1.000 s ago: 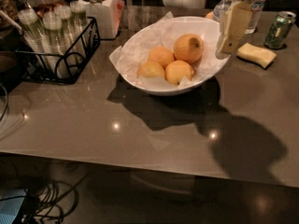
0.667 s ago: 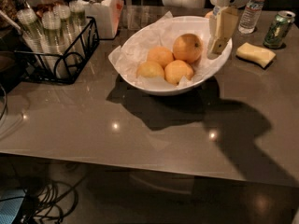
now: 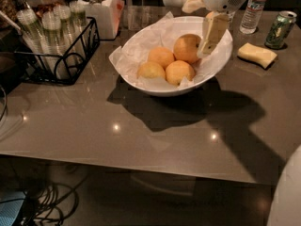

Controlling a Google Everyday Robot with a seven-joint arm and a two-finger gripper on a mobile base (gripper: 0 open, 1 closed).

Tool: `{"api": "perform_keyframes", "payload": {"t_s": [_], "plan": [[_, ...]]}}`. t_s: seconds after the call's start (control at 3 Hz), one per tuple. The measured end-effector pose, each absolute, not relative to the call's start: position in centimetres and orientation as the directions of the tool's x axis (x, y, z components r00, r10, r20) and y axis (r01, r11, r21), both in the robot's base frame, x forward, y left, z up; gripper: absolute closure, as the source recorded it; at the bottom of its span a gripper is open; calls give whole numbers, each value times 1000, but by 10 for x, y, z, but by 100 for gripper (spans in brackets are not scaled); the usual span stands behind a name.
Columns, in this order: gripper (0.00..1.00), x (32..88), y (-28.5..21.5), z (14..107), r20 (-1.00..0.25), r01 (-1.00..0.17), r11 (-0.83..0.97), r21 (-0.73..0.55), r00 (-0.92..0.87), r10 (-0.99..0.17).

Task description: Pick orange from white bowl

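At the left of the counter (image 3: pixel 94 126) stands a black wire rack (image 3: pixel 56 55) of clear cups, with a white jar (image 3: pixel 99 8) behind it. In the middle sits the white bowl (image 3: pixel 160 89), lined with crumpled paper; three paler fruits (image 3: pixel 161 56) lie at its front and left. The orange (image 3: pixel 186 47) rests against the back right of the pile. The gripper (image 3: pixel 205 51) hangs just right of the orange, slanting down into the bowl, its tip beside or touching the fruit's right flank. It is mostly open; I cannot tell whether it is closing. The orange lies to the gripper's left and slightly lower, so the grasp likely needs a short shift leftward. Further right are a yellow sponge (image 3: pixel 256 54), a water bottle (image 3: pixel 254 4) and a green can (image 3: pixel 281 29).
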State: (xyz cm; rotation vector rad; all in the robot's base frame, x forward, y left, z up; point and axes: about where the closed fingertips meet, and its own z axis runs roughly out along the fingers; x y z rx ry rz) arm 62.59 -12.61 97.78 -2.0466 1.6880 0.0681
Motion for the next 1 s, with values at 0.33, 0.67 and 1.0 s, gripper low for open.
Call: {"api": "perform_keyframes", "payload": {"t_s": [0.33,0.67,1.0], "plan": [[37,633,-129,974,-349,-935,-97,-342,222,-910],[32,642,-130,967,-358,-935,-93,-343,222,-907],[30,649,-131,955,-369,-939,-98,-328,223,-902]]}}
